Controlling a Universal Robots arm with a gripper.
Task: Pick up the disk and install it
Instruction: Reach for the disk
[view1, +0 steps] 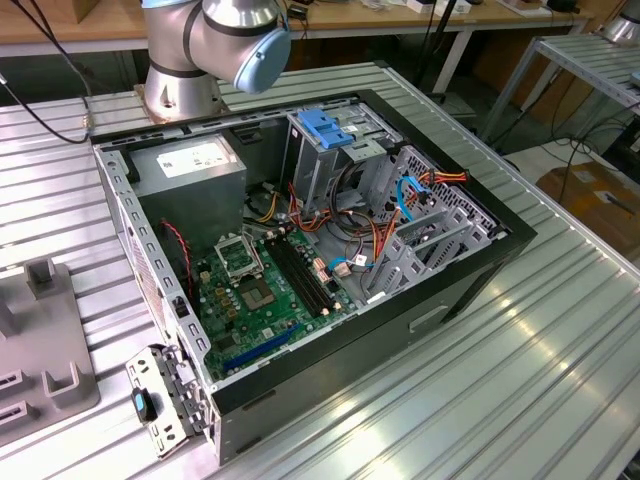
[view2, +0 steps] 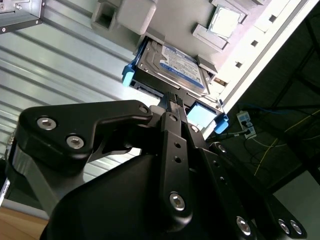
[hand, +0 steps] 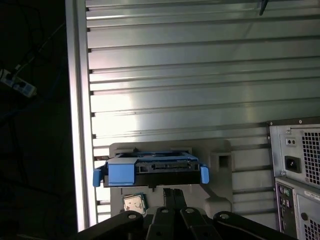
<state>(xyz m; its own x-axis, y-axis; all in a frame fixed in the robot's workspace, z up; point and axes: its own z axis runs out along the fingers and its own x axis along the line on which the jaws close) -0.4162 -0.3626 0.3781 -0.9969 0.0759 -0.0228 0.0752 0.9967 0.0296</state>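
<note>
**Exterior view:** open case (view1: 470, 270) mid-frame. Blue bay (view1: 330, 128) upper middle, loose cables (view1: 405, 195) just beside it. Judged a snag risk at insertion.

**Second wrist view:** disk (view2: 172, 62) sits in a grey fixture (view2: 135, 15) near the table (view2: 60, 60) edge. Gripper (view2: 172, 96) is at the disk's near end, jaws drawn together, nothing held. Advancing like this would likely ram the connector side.

**First wrist view:** gripper (hand: 173, 191) just beside disk (hand: 150, 170). A chip (hand: 134, 202) lies close by and could get knocked.

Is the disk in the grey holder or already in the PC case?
In the grey holder: both wrist views show the disk lying in it on the table, outside the case.
</note>
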